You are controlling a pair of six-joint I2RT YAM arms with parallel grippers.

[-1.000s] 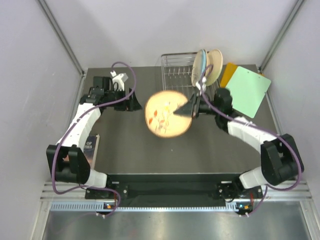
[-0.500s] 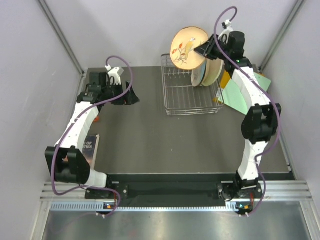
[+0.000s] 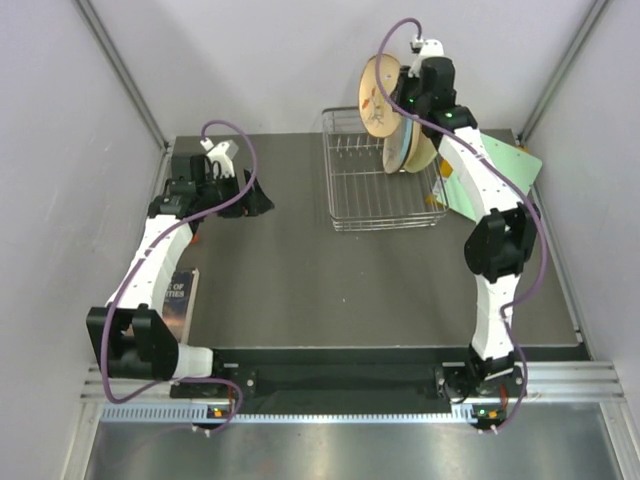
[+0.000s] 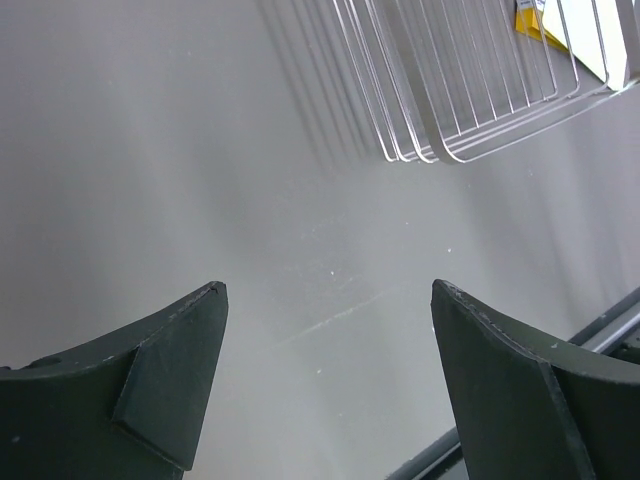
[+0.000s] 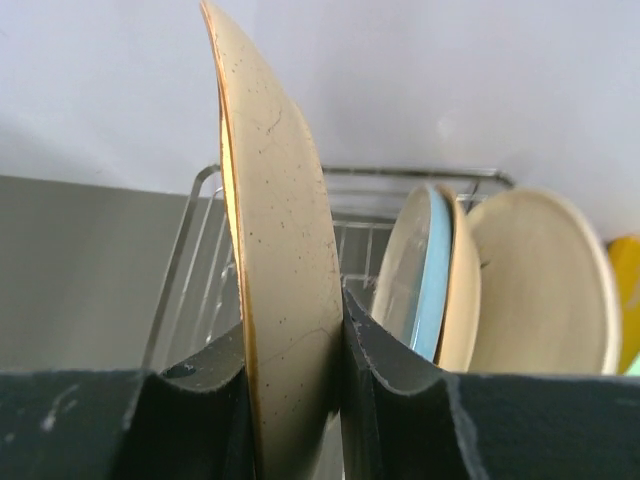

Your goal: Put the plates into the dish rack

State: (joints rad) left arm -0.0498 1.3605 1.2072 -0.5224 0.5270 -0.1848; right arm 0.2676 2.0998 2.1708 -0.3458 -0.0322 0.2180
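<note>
My right gripper (image 3: 400,97) is shut on a tan floral plate (image 3: 378,95) and holds it on edge, high above the back of the wire dish rack (image 3: 350,205). In the right wrist view the plate (image 5: 285,250) stands nearly upright, pinched between both fingers of that gripper (image 5: 295,330). Three plates stand in the rack's right end: a white-and-light-blue one, a tan one and a larger cream one. My left gripper (image 3: 262,200) (image 4: 328,290) hovers open over bare table left of the rack (image 4: 450,100), with nothing between its fingers.
A green board (image 3: 520,165) and an orange board (image 3: 438,198) lie right of the rack, partly under my right arm. A dark book (image 3: 180,295) lies near the table's left edge. Pale walls close in the back and both sides.
My right arm has carried the tan floral plate from over the table's middle up and back to above the rack, turning it on edge. The left arm has barely shifted.
</note>
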